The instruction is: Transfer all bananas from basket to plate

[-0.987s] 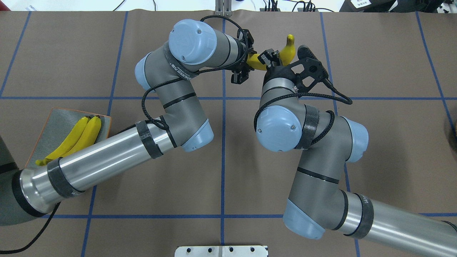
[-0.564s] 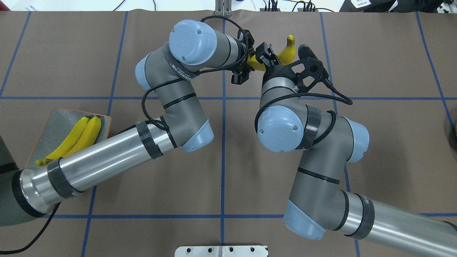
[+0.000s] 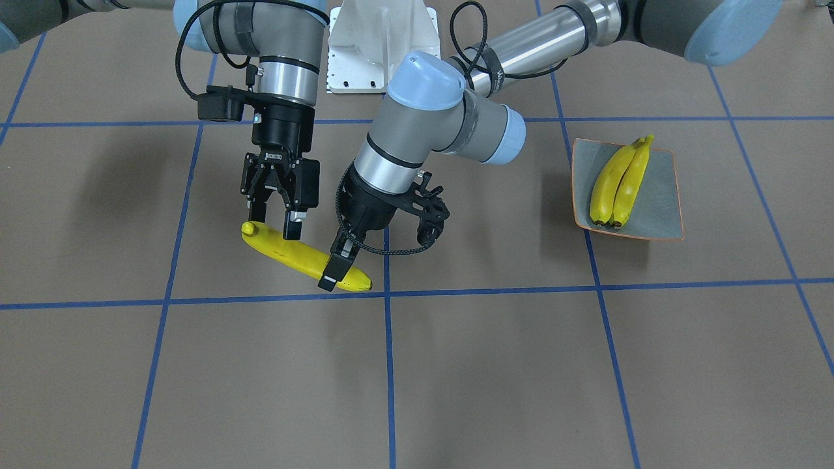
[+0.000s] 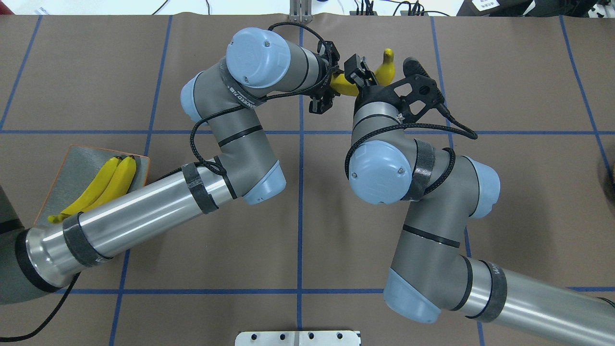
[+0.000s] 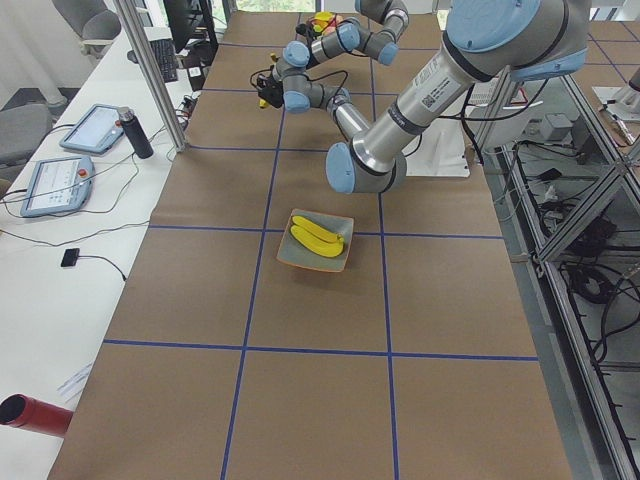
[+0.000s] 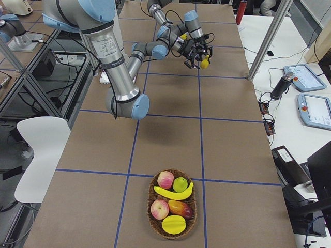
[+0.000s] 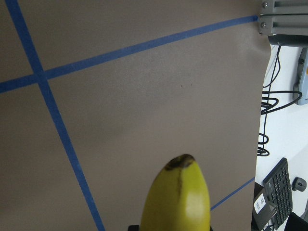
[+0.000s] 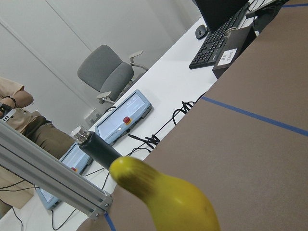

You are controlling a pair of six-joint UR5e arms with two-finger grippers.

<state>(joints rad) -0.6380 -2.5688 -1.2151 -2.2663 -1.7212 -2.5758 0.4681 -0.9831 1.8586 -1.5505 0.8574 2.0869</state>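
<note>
- The table [image 3: 456,378] is brown, with blue grid lines.
- The left arm [image 4: 144,211] and the right arm [image 4: 432,240] meet over its far middle.
- The basket [image 6: 149,204] stands at the table's right end and shows whole only in the right side view. One banana [image 6: 173,194] lies in it, among apples [image 6: 165,179] and other fruit.
- The plate [image 3: 661,195] is on the left side. Two bananas [image 3: 619,182] lie on it side by side, touching.
- The held banana [image 3: 303,257] is in the air between the wrists. The front view shows it whole. In the overhead view the wrists cover most of it.
- The left gripper [image 3: 335,272] is clenched on the held banana near its left end, with one finger across its front.
- The right gripper [image 3: 273,230] looks released, its fingers spread about the right end. Only the front view shows this.
- Each wrist view shows only one tip of the held banana.
- "ROBOTIQ" stands on the right gripper. The writing on the arm straps is too small to read.
</note>
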